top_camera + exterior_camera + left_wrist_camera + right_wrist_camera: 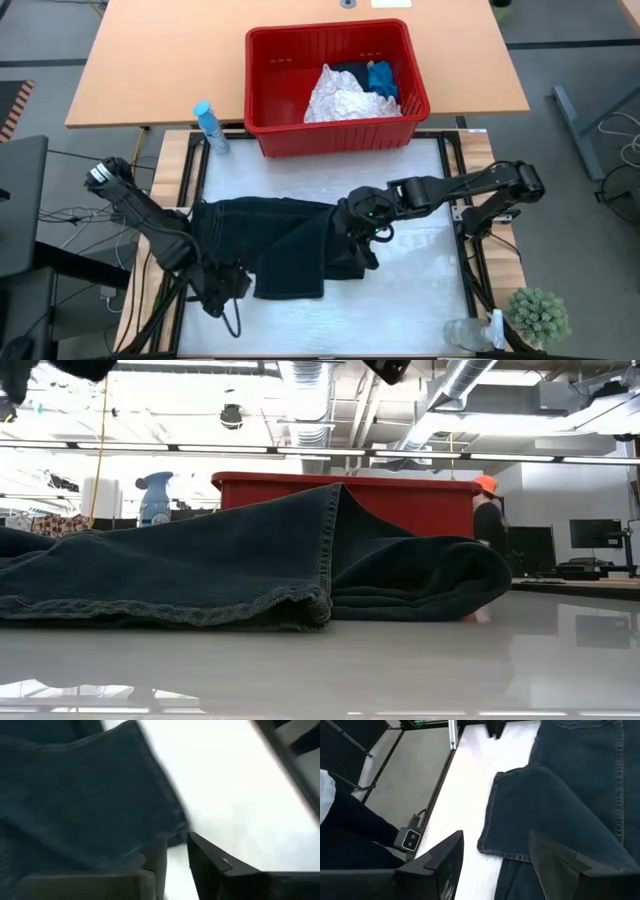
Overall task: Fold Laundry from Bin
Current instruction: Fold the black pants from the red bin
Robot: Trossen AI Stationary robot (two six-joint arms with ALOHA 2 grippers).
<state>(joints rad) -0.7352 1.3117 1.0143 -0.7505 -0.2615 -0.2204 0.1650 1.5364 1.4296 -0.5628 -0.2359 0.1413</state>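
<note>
You are looking down at a white desk (420, 180) with dark jeans (270, 240) lying on it. The jeans are sitting in the middle and reaching toward 9 o'clock, with one leg folded over at the 3 o'clock end.

The red bin (335, 125) is sitting at 12 o'clock, at the far edge of the desk. Inside it a white crinkled cloth (340, 100) is lying in a heap. A small bright blue cloth (382, 78) is resting just beside it, toward the far right corner, and a bit of something dark is showing behind them.

Your left tool (228, 290) is hanging above the desk at about 7 o'clock, right by the near hem of the jeans. In its wrist view the two fingers (210, 865) are standing a little apart, with bare desk showing in the gap. They are not pinching the cloth.

Your right tool (362, 232) is hanging over the folded end of the jeans near the middle. Its fingers (555, 860) are partly open and holding nothing.

A blue spray bottle (210, 128) is standing at 11 o'clock. A small green plant (540, 315) is sitting at 4 o'clock.
</note>
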